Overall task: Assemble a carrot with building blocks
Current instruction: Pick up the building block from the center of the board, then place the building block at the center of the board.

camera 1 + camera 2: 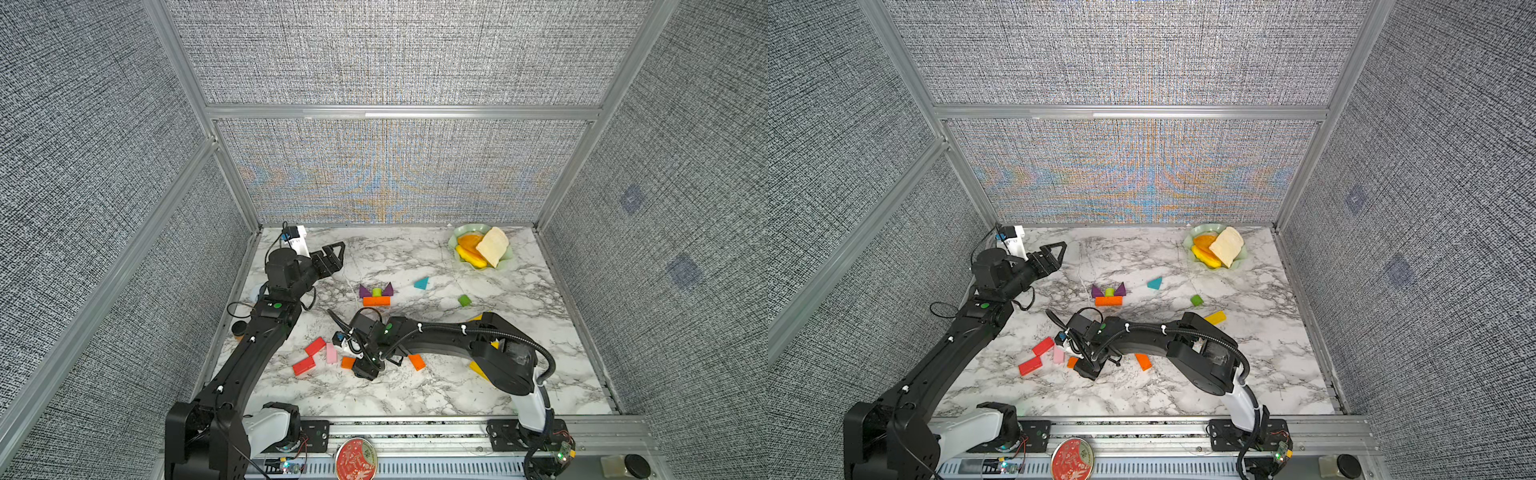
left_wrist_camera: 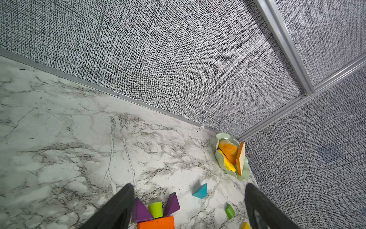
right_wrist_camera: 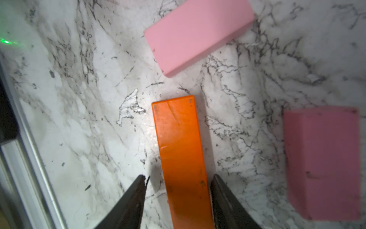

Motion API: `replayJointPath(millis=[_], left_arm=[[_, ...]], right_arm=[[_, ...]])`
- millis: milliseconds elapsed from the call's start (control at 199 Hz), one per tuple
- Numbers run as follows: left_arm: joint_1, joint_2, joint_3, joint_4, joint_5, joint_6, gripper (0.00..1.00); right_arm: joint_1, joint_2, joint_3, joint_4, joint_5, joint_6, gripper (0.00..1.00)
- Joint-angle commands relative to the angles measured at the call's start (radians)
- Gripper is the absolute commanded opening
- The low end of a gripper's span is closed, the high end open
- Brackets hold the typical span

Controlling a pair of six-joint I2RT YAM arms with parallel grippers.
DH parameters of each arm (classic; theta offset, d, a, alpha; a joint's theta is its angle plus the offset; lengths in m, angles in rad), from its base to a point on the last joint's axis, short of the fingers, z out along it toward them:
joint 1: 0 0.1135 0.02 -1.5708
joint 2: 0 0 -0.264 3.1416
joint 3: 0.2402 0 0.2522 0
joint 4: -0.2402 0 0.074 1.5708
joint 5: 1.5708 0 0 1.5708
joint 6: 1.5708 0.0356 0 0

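This is a robotics lab test cell. Grey woven-look wall panels (image 1: 395, 54) in aluminium framing (image 1: 399, 112) box in a marble-patterned surface (image 1: 415, 395) on three sides. A left arm (image 1: 249, 357) and a right arm (image 1: 440, 336), both black, are bolted to a slotted metal rail (image 1: 415, 428), beside a bare circuit board (image 1: 563, 455) and loose wiring. Painted toy blocks (image 1: 376, 301) and a dish (image 1: 467, 227) of play food serve as props.

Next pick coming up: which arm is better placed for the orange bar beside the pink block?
Right. The right gripper straddles the orange bar, jaws open on either side. The left gripper hangs open well away, toward the back.
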Motion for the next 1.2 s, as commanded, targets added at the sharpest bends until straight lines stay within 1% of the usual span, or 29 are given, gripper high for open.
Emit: replayJointPath(millis=[0,161,361,487,647,803,888,1008,1199], left_arm=[[0.002,0.009,0.003,0.006,0.010,0.003,0.88],[0.003,0.013,0.003,0.008,0.014,0.001,0.88],[0.007,0.006,0.002,0.007,0.004,0.005,0.88],[0.007,0.003,0.002,0.006,0.003,0.005,0.88],[0.010,-0.003,-0.001,0.004,-0.008,0.006,0.88],[0.010,0.012,-0.004,0.001,-0.018,0.007,0.88],[0.010,0.022,-0.004,0.008,-0.003,-0.004,0.88],[0.010,0.030,-0.007,0.013,0.005,-0.013,0.87],[0.010,0.031,-0.007,0.015,0.013,-0.018,0.87]], right_arm=[[0.007,-0.019,-0.017,0.013,0.041,0.002,0.50],[0.025,-0.021,-0.032,0.002,0.110,-0.010,0.36],[0.036,-0.046,-0.054,0.020,0.140,-0.010,0.29],[0.032,-0.079,-0.060,0.030,0.117,-0.010,0.29],[0.000,-0.156,-0.101,0.043,0.109,-0.003,0.28],[-0.087,-0.220,-0.140,0.024,0.138,-0.009,0.27],[-0.147,-0.244,-0.164,0.031,0.178,-0.015,0.26],[-0.219,-0.205,-0.136,0.016,0.157,-0.024,0.26],[-0.233,-0.093,-0.040,-0.005,0.154,-0.078,0.25]])
